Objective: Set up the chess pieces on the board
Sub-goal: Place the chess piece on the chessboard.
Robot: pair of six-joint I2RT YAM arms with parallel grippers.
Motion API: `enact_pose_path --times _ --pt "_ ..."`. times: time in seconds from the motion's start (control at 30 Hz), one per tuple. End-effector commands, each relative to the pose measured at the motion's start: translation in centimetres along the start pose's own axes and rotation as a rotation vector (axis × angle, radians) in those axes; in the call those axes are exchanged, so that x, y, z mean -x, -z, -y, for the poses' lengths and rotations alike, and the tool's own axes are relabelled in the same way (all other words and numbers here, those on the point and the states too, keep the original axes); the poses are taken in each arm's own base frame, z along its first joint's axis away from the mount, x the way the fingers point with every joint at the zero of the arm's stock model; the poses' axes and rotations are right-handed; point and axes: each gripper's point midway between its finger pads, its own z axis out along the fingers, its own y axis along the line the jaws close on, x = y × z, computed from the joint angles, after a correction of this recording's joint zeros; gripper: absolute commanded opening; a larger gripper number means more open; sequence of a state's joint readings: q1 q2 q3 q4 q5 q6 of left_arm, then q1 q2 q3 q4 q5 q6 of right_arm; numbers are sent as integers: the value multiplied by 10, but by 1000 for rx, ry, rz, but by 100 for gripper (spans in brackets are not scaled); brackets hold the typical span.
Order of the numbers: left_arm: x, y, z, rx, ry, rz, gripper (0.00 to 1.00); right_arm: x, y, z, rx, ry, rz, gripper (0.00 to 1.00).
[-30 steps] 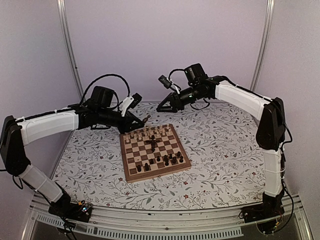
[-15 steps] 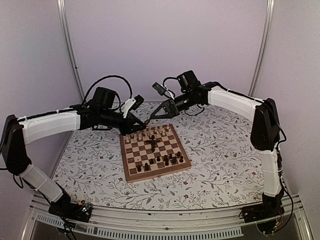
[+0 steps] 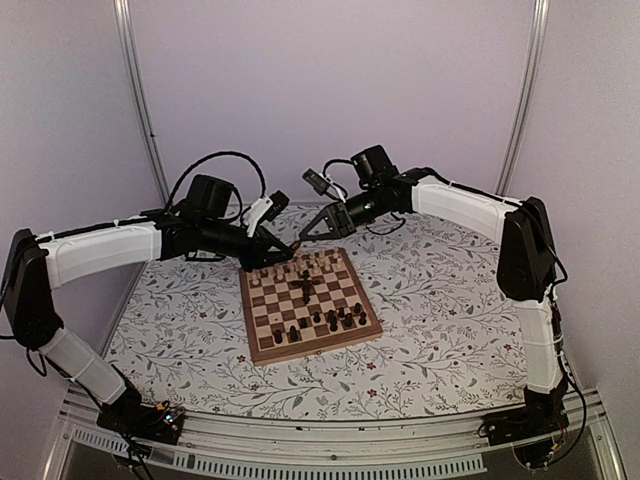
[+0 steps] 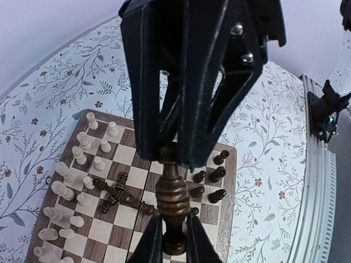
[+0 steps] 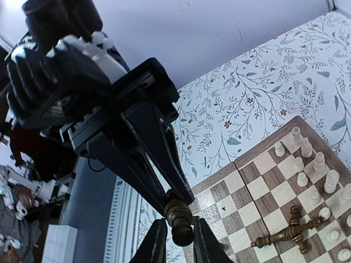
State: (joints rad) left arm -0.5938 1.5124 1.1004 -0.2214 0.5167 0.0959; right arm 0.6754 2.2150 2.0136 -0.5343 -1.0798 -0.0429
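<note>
The board [image 3: 312, 347] lies mid-table. Pale pieces [image 3: 297, 266] stand along its far rows and dark pieces [image 3: 340, 318] near its front. A few dark pieces [image 3: 305, 287] lie toppled in the centre. My left gripper [image 3: 284, 243] and right gripper [image 3: 303, 236] meet tip to tip above the board's far left edge, both shut on one dark turned piece [image 4: 171, 194]. In the left wrist view my left gripper [image 4: 173, 241] pinches its base. In the right wrist view my right gripper [image 5: 181, 241] flanks its other end [image 5: 178, 213].
The floral table cover [image 3: 450, 300] surrounds the board. The left wrist view shows the pale pieces [image 4: 82, 159], the toppled dark ones [image 4: 118, 193] and upright dark ones [image 4: 211, 178]. The table's front rail [image 3: 330, 440] runs along the near edge.
My right gripper has swung left and down to meet the left gripper's tip and close round the dark piece it holds. The left arm has barely moved.
</note>
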Motion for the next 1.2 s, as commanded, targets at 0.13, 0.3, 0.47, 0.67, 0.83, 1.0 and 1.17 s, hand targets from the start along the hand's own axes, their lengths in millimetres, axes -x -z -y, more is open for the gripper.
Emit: enact_pose_path --times 0.13,0.3,0.47,0.67,0.83,1.0,1.17 --pt "2 -4 6 -20 -20 7 7 1 -4 6 -25 15 5 7" --pt "-3 1 -16 106 -26 -44 7 8 7 23 -209 91 -8 4" --pt "-4 31 -73 384 45 -57 5 4 9 28 -362 203 -72 4" --pt "-3 51 -98 499 93 -36 6 -27 -32 18 -444 358 -243 5" --pt "-3 53 -99 510 88 -40 6 -72 -71 20 -452 450 -425 4" --pt "-3 53 -99 510 85 -39 6 -97 -87 22 -441 471 -502 4" --pt "-2 53 -98 506 82 -37 6 -112 -93 25 -421 462 -546 4"
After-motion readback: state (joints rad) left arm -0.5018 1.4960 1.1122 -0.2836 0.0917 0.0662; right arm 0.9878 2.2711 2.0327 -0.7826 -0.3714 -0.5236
